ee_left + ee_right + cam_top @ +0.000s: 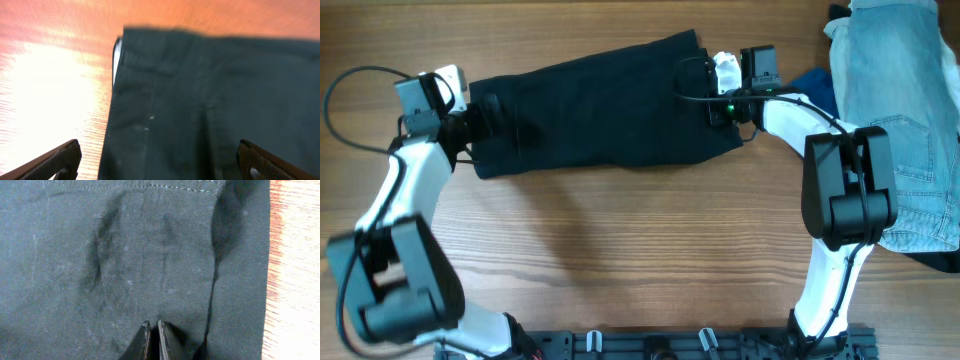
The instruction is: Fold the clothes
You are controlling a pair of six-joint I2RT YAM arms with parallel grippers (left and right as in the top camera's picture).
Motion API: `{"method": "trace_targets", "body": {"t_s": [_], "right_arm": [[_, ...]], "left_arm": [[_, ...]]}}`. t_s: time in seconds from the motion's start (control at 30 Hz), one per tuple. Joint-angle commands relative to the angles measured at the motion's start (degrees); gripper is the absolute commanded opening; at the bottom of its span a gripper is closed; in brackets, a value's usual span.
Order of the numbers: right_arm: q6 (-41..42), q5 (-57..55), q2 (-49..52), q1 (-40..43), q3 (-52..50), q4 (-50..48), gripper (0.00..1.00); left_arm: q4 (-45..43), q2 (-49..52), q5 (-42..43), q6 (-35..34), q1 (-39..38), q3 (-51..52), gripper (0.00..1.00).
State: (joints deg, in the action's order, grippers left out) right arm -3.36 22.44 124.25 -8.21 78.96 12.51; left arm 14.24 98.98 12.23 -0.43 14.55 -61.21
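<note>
The black clothes (605, 105) lie flat in a long band across the far part of the wooden table. My left gripper (480, 122) is at their left end. It is open, with its jaws (157, 162) spread wide over the fabric edge (200, 100) and a pale inner strip showing at the corner. My right gripper (708, 100) is at the right end, its jaws (152, 332) shut on a pinch of the black fabric (125, 255). Creases run up from the fingertips.
Light-blue denim jeans (900, 120) lie piled at the far right edge of the table. A bright blue cloth (815, 85) peeks out beside them. Bare wooden table (640, 250) stretches in front of the clothes, with the arm bases at the near edge.
</note>
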Motion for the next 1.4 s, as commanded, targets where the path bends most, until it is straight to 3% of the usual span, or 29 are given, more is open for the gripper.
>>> {"method": "trace_targets", "body": {"t_s": [0.0,0.2,0.33,0.4,0.5,0.53,0.63,0.73,0.83,0.97,1.2,1.37], "right_arm": [[-1.20,-2.08,2.32,-0.22,0.22,-0.24,0.08],[-1.05,-2.05,2.32,-0.31,0.22,-0.33,0.08],[-1.18,-2.08,2.32,-0.39,0.22,-0.50,0.08],[-1.18,-2.08,2.32,-0.39,0.22,-0.48,0.08],[-0.98,-1.62,2.29,-0.39,0.22,-0.33,0.08],[-0.94,-0.31,2.29,-0.39,0.22,-0.33,0.08],[0.59,2.32,0.48,-0.39,0.22,0.87,0.08],[2.12,6.29,-6.38,-0.39,0.24,4.35,0.13],[1.99,7.41,-14.91,-0.39,0.24,9.79,0.27],[2.03,11.04,-14.12,-1.01,0.20,12.22,0.29],[2.62,13.49,-3.87,-8.46,0.20,6.05,0.17],[5.66,9.07,-0.33,-8.26,0.17,6.29,0.07]], "left_arm": [[1.84,7.43,0.35,4.74,-0.07,-2.78,1.00],[2.45,11.80,0.61,5.97,-0.61,-2.75,1.00],[2.29,15.17,5.20,4.15,-4.70,-2.75,1.00],[1.92,15.19,5.55,2.51,-5.99,-2.75,0.81],[1.88,15.17,5.49,2.54,-5.95,-2.78,0.13],[1.73,15.10,5.33,2.51,-5.55,-2.78,0.04],[2.21,12.37,5.29,-2.51,-3.67,-2.80,0.04],[7.78,2.84,5.07,-4.81,-1.75,-4.50,0.04],[21.18,-7.52,2.86,-4.31,-1.62,-12.17,0.04],[32.20,-8.07,2.97,-2.38,-1.73,-23.50,0.04],[24.85,-4.90,3.82,-3.76,-6.64,-24.30,0.04],[16.79,-1.95,3.82,-11.61,-15.02,-24.30,0.04]]}}
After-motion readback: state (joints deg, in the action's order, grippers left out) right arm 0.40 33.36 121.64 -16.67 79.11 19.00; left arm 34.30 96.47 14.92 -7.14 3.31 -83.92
